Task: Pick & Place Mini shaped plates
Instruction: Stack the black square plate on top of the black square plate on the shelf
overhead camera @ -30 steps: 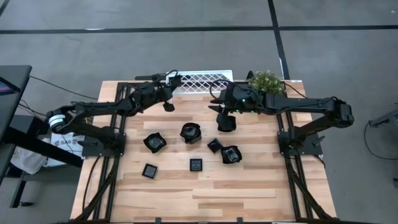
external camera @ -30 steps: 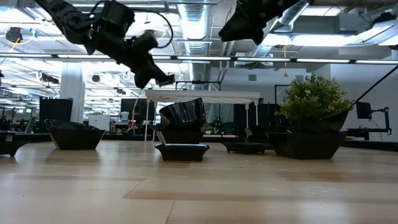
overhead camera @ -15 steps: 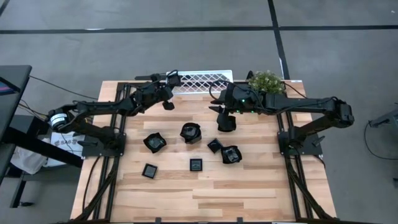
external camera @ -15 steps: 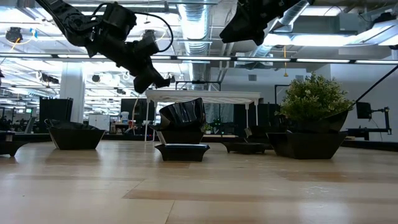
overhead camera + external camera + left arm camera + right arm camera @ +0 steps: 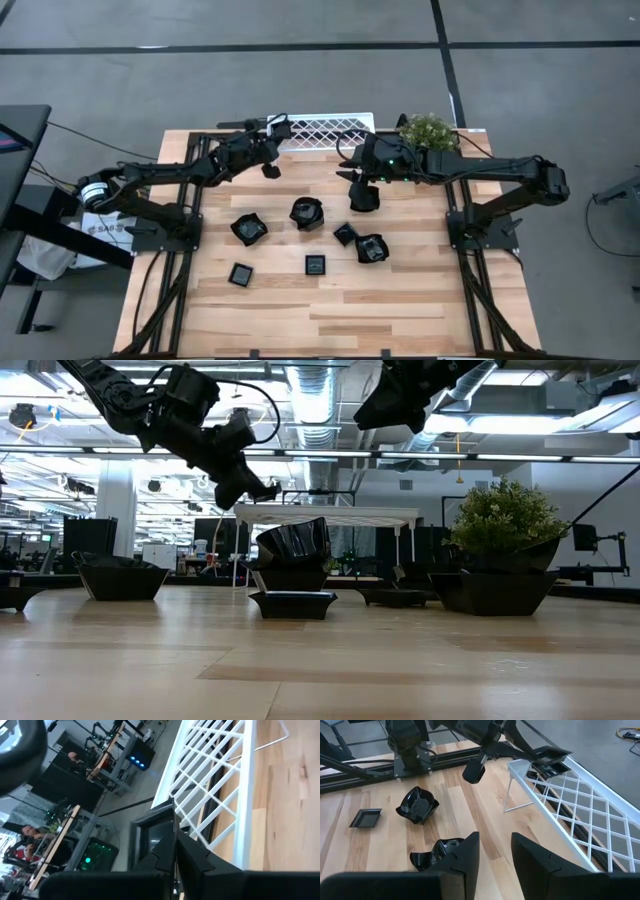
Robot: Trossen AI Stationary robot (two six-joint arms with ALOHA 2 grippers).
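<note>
My left gripper [image 5: 275, 128] is at the left end of the white lattice rack [image 5: 325, 131], shut on a flat square mini plate [image 5: 150, 832], which also shows in the right wrist view as a mini plate [image 5: 550, 756] over the rack's corner. My right gripper [image 5: 362, 198] hangs open above the table, right of centre, with nothing between its fingers [image 5: 465, 860]. Several more black mini plates rest on the wood, among them a deep one [image 5: 307, 213], another [image 5: 372, 248] and a flat square [image 5: 241, 274]. My left gripper pinches the square plate's edge [image 5: 167, 845] between its two fingers [image 5: 195, 862]. The fingers come slanting down from the table's left side. The plate is clear of the table at the rack's left end; whether it touches the rack I cannot tell.
A potted plant [image 5: 428, 131] stands at the rack's right end. The rack [image 5: 570, 810] stands on thin white legs along the far edge. Bare wood [image 5: 330, 320] fills the nearest strip of the table.
</note>
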